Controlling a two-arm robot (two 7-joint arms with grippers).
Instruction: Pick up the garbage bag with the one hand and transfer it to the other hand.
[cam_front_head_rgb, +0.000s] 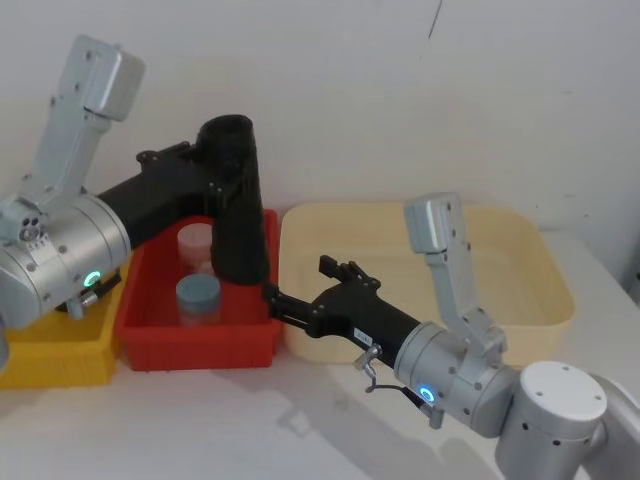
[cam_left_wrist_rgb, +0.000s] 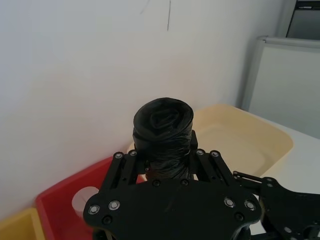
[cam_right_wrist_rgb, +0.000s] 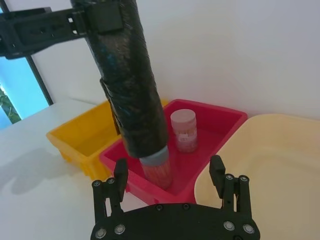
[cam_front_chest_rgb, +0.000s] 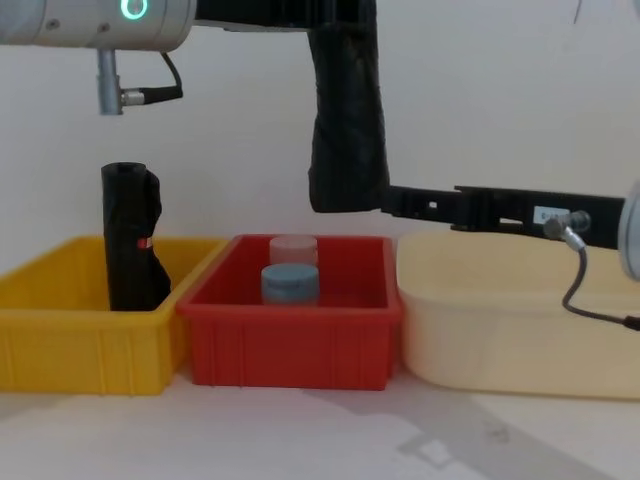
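- Left gripper (cam_front_head_rgb: 230, 152): jaws clamped on the garbage bag (cam_front_head_rgb: 243, 230) near its top, so it hangs upright above the red bin (cam_front_head_rgb: 150, 340), lower end free for handover.
- Right gripper (cam_right_wrist_rgb: 169, 166): I have its jaws spread wide, empty, beside that lower end; contact I cannot tell.

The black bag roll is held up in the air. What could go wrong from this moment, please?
1. The left claw grips the garbage bag near its top, so most hangs free; a push from the open right claw, beside its lower end, may swing it.
2. If the right claw closes on only the bottom edge, the soft roll may slip and drop onto the jars in the red bin below.
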